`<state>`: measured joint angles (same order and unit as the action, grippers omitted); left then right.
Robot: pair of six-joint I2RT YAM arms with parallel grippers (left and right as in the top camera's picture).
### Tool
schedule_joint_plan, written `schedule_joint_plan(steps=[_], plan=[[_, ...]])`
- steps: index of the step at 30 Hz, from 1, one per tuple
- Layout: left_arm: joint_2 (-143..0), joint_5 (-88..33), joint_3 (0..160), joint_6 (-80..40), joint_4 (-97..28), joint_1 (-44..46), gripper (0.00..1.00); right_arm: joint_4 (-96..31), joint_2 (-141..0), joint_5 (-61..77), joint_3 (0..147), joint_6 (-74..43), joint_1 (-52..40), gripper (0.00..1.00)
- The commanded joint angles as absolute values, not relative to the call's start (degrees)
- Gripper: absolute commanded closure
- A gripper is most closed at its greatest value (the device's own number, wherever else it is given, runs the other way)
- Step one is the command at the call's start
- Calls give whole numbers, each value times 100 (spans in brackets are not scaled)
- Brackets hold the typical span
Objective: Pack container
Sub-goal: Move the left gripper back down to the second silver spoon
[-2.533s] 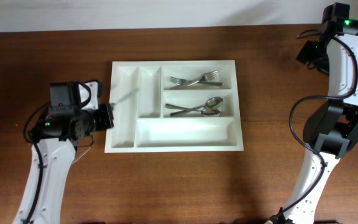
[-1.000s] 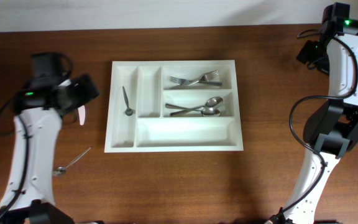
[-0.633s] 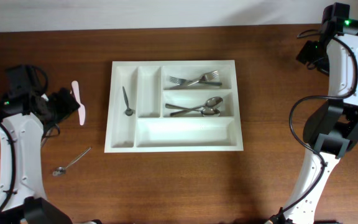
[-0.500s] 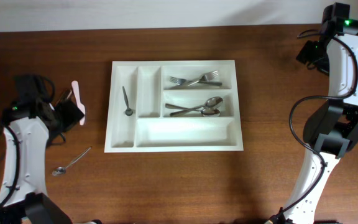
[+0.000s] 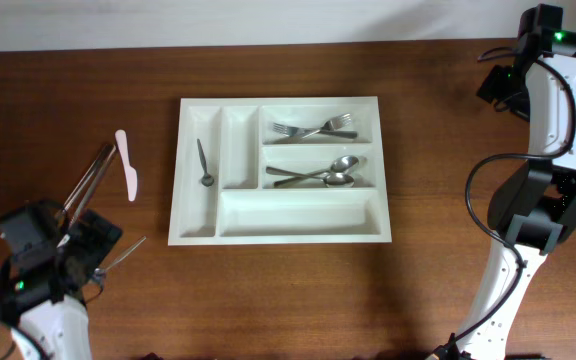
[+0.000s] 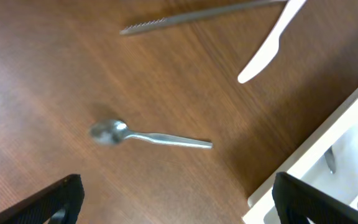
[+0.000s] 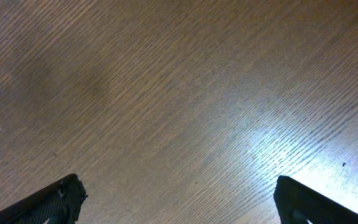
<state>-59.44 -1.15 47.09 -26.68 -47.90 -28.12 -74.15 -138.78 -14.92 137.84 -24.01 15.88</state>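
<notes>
Loose teaspoon (image 6: 151, 137) on tabletop (image 6: 61, 68): left gripper (image 6: 176, 194), fingers (image 6: 61, 198) apart and empty, should straddle its handle crosswise; right gripper (image 7: 176, 194) likewise spread, empty.

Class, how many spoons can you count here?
4: one small metal spoon in the white plastic tray's leftmost compartment; two metal spoons overlapping in its middle-right compartment; one metal spoon loose on the wooden table.

Knife (image 5: 126, 178) and teaspoon (image 6: 160, 139) lie left of the container (image 5: 298, 212) — forks (image 5: 313, 129) behind spoons (image 5: 318, 176) inside it
</notes>
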Motion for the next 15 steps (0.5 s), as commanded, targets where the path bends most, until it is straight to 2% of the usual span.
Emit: schedule_joint_plan(steps=[1,8,15], plan=[[-5756,-727,4410,-2130,-4866,-3273,1,-7415,-13574,-1500,13891,-2401,1579,1],[-5769,-1911,3903,-1240,-4648,-3848,2,-7415,-13574,-1500,13891,-2401,1577,1],[-6036,-2593,3898,-388,-4456,-3879,2,-7415,-13574,-1500,13891,-2401,1579,1]])
